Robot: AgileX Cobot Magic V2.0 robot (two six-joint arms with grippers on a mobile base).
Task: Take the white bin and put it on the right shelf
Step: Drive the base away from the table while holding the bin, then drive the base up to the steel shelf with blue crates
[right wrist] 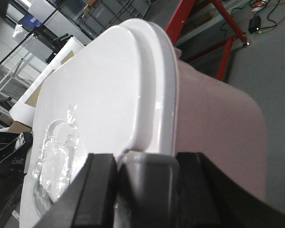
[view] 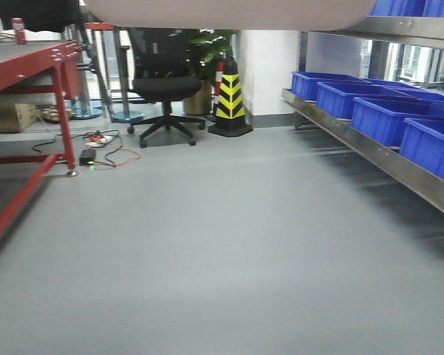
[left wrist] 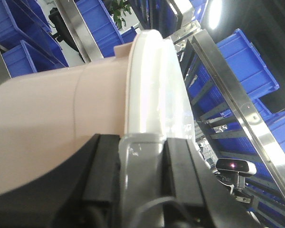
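My left gripper (left wrist: 141,156) is clamped on the rim of the white bin (left wrist: 47,123), with a black finger on each side of the lid edge. My right gripper (right wrist: 145,171) grips the bin's rim the same way.

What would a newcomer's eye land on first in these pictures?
The large pale pinkish-beige plastic tub with a flat white lid fills both wrist views, its rim clamped by the left gripper and right gripper. In the front view, bright blue open plastic bins line the shiny steel rack shelf on the right, and a yellow-and-black striped cone stands at the back.
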